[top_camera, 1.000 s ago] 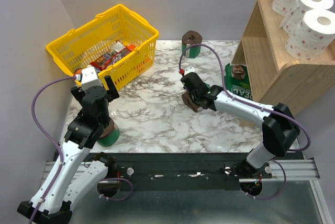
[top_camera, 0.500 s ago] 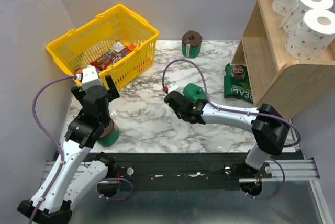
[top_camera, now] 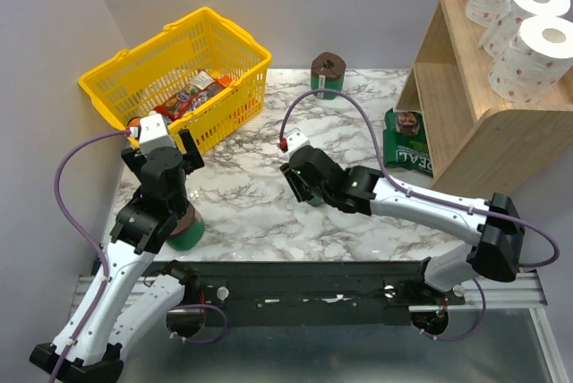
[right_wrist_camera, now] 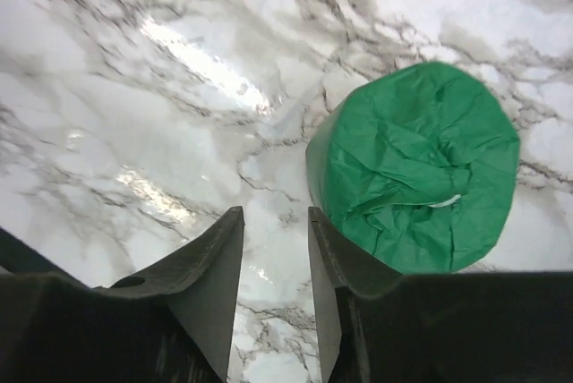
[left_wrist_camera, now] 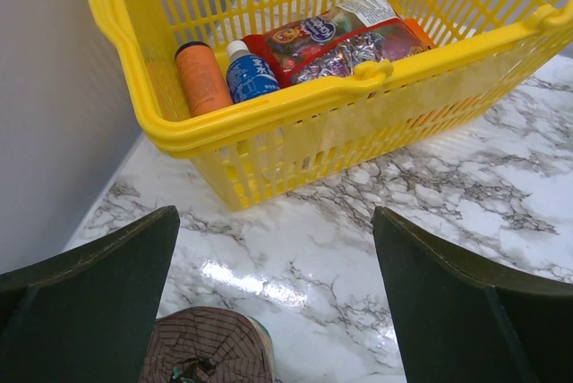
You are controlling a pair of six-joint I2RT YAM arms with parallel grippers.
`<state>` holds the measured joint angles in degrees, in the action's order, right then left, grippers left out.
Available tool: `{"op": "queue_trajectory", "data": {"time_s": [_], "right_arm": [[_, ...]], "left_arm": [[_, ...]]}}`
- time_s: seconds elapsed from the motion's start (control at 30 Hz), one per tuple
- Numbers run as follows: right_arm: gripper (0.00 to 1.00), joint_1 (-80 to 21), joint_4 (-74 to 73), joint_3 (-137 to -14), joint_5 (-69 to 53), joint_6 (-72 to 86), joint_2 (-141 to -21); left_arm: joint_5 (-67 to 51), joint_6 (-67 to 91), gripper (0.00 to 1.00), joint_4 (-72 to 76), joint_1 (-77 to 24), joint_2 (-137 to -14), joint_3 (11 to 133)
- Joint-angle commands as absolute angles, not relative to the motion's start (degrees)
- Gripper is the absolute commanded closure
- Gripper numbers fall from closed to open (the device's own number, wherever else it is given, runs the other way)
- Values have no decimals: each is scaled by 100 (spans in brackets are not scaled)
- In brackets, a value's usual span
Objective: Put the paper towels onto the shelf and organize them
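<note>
Now that it has been released by the right gripper (right_wrist_camera: 275, 222), jaws slightly parted and empty, the green paper-wrapped cylindrical roll (right_wrist_camera: 416, 168) is left well apart from the light wooden two-tier shelf (top_camera: 466, 123) (left gripper (left_wrist_camera: 275, 222) spread wide); a re-grip is judged likely.

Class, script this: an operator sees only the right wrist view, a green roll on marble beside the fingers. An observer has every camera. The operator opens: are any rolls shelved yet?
Observer: Three white paper towels sit on the shelf, on its top tier.
Operator: Any other green rolls?
Observer: A far green roll stands upright at the back edge of the table.
Operator: And the left arm?
Observer: The left gripper is open above a near green roll, brown end up.
</note>
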<state>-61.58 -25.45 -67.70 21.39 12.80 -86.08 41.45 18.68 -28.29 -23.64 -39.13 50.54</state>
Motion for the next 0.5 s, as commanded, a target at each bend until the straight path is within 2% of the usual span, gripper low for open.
{"op": "queue_trajectory", "data": {"time_s": [0.0,0.2,0.33,0.47], "right_arm": [[53,-6170,-2610,-7031,2091,1090,-8393],[38,-6065,-2751,-7382,2347,932,-8823],[32,-5889,-2812,-7479,2531,932,-9035],[31,-5731,-2830,-7488,2479,923,-9219]], "left_arm": [[4184,1925,1,-2681,-2373,-3850,5001],[4201,1934,1,-2698,-2373,-3823,4992],[4210,1925,1,-2690,-2373,-3814,4992],[4210,1916,1,-2690,-2373,-3814,4992]]}}
